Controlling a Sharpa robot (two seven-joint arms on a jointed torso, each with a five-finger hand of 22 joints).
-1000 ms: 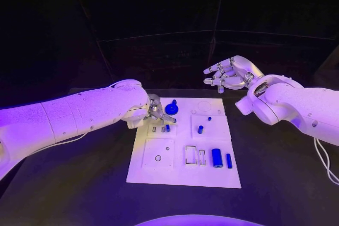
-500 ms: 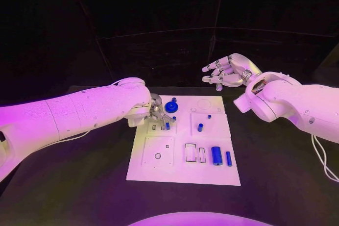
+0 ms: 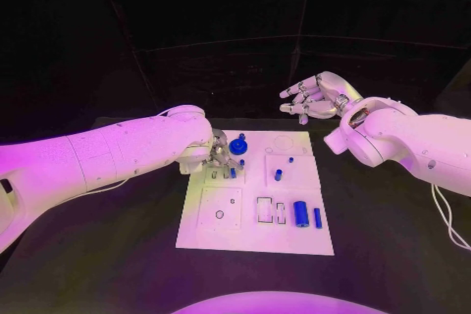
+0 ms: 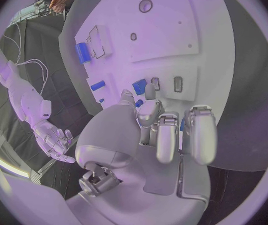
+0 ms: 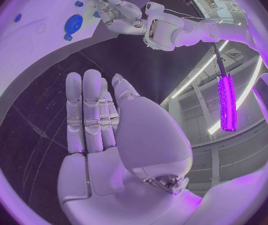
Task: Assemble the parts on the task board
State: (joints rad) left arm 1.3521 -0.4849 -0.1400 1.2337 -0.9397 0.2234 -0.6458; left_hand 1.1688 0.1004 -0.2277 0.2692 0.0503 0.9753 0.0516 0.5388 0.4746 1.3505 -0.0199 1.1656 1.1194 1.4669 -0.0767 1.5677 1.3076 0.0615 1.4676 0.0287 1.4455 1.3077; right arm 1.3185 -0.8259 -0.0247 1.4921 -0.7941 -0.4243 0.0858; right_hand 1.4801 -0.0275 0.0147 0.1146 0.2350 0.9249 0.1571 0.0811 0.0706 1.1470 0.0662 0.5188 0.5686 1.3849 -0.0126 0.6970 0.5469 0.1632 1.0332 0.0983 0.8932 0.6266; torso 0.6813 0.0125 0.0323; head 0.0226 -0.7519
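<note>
The white task board [image 3: 255, 242] lies in the middle of the black table. My left hand [image 3: 217, 160] is down over the board's far left corner. Its thumb and a finger are just above a small blue part [image 4: 139, 86] right beside two small slots [image 4: 178, 84]. A round blue knob [image 3: 239, 148] stands just past the hand. Two small blue pegs [image 3: 279, 174] stand in the middle of the board. A thick blue cylinder [image 3: 300, 214] and a thin blue bar [image 3: 317, 218] lie at the near right. My right hand [image 3: 314, 99] hangs open above the far right corner, holding nothing.
Rectangular cut-outs [image 3: 265, 210] and a raised square with a small hole [image 3: 220, 214] lie on the near half of the board. Bare black table surrounds it. My left arm [image 3: 108, 157] stretches over the table's left side.
My left hand has moved a little sideways over the slots and the small blue part. My right hand has stayed raised and open, drifting only slightly.
</note>
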